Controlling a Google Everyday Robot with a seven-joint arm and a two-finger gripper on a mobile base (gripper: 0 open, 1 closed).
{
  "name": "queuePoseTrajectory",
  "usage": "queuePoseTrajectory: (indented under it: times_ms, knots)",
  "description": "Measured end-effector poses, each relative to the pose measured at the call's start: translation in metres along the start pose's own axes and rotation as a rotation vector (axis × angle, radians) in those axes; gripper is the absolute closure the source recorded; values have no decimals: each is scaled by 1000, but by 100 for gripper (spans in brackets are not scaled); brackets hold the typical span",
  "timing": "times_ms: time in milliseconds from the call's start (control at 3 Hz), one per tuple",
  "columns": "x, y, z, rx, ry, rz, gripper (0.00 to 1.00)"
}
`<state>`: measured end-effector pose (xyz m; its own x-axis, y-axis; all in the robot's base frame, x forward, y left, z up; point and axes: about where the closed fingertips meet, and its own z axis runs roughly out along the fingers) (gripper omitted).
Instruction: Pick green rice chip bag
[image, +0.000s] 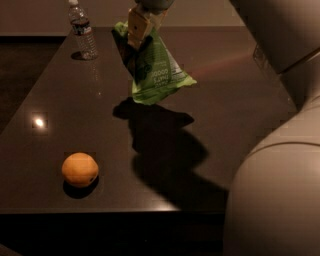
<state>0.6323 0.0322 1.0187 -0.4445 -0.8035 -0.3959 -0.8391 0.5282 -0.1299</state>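
Note:
The green rice chip bag (159, 71) is a crinkly lime-green bag with white lettering. It hangs in the air above the dark table (230, 115), clear of the surface, with its shadow below it. My gripper (136, 34) is at the top centre of the camera view, shut on the bag's upper edge. The arm comes in from the top right.
An orange (80, 170) sits near the table's front left edge. A clear water bottle (83, 33) stands at the back left. My large pale arm body (280, 190) fills the right side of the view.

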Motion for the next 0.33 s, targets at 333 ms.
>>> queuePoseTrajectory:
  times_ms: [333]
  knots:
    - [-5,-2,-2,8,-18,-12,100]
